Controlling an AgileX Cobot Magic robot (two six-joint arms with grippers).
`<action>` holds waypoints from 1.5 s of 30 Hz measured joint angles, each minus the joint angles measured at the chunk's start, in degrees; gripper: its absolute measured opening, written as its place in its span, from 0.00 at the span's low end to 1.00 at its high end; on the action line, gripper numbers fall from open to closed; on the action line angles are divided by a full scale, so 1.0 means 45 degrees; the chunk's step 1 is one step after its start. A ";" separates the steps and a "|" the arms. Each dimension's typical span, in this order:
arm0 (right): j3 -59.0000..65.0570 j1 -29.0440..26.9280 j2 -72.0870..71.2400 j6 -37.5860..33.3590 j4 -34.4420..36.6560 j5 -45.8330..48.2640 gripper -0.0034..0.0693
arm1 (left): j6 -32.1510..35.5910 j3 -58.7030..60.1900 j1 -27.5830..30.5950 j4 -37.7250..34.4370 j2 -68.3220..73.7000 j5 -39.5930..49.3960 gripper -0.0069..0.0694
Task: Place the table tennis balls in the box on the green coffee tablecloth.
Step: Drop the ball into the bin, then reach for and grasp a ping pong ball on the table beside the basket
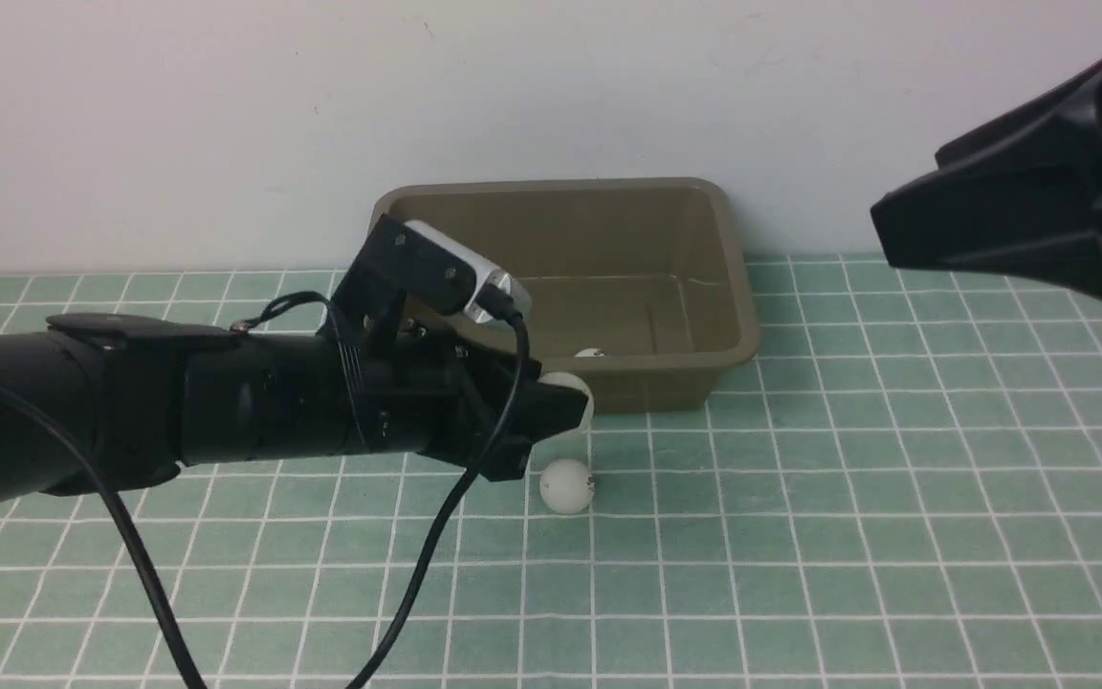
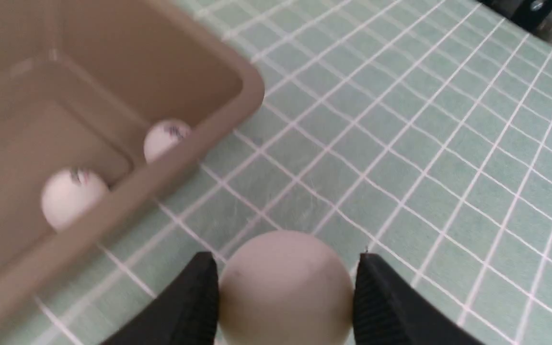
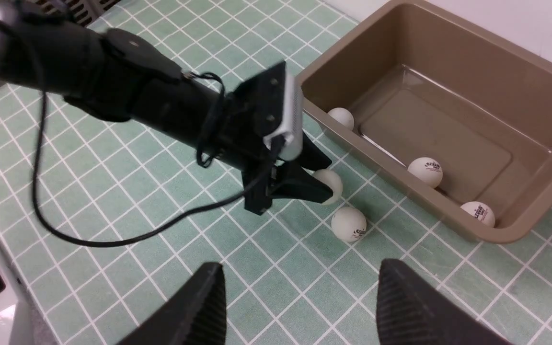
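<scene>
- Left pincer (image 2: pixel 285 261) clamped on white ball (image 2: pixel 283 292), just near side of box (image 1: pixel 733 325) rim.
- Right pincer (image 3: pixel 300 287) fingers apart, empty, at right.
- Three balls (image 3: pixel 424 171) inside box; loose ball (image 3: pixel 348 224) on green tablecloth (image 1: pixel 895 478), near box front.

Three balls (image 3: pixel 424 171) lie in box (image 3: pixel 448 72) (loose ball (image 3: pixel 349 224) before).

- The box (image 3: pixel 448 72) is showing smooth, faintly glossy plastic.
- The table tennis balls (image 3: pixel 349 224) are looking matt and smooth.
- The green coffee tablecloth (image 1: pixel 895 526) is looking like matt cloth.
</scene>
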 joint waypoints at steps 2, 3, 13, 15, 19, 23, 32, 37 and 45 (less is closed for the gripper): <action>0.0000 0.0000 0.0000 0.0000 0.0000 0.0000 0.58 | 0.1003 -0.0309 0.0000 -0.0068 -0.0064 -0.0085 0.51; 0.0000 0.0000 0.0000 0.0000 0.0000 0.0000 0.58 | 0.1866 -0.0660 0.0000 -0.0083 0.0092 -0.0614 0.51; 0.0000 0.0000 0.0000 0.0000 0.0000 0.0059 0.58 | 0.4657 -0.3824 0.0024 -0.0264 0.2746 -0.3720 0.51; 0.0000 0.0000 0.0000 0.0000 0.0000 0.0139 0.58 | 0.4350 -0.4324 0.0024 -0.0277 0.3204 -0.3768 0.51; 0.0000 0.0000 0.0000 0.0000 0.0000 0.0291 0.58 | 0.3300 -0.4765 0.0078 -0.0297 0.3639 -0.4118 0.62; 0.0000 0.0000 0.0000 0.0000 0.0000 0.0348 0.58 | 0.2436 -0.4723 0.0176 -0.0336 0.3480 -0.4893 0.71; 0.0000 0.0000 0.0000 0.0000 0.0000 0.0348 0.58 | 0.0986 -0.2589 0.0221 -0.0375 -0.0053 -0.5389 0.62; 0.0000 0.0000 0.0000 0.0000 0.0000 0.0336 0.58 | -0.0341 -0.0406 0.0221 -0.0386 -0.2504 -0.4725 0.53; 0.0000 0.0000 0.0000 0.0000 -0.0216 0.0336 0.58 | -0.2058 0.2144 0.0221 0.0022 -0.4020 -0.2039 0.38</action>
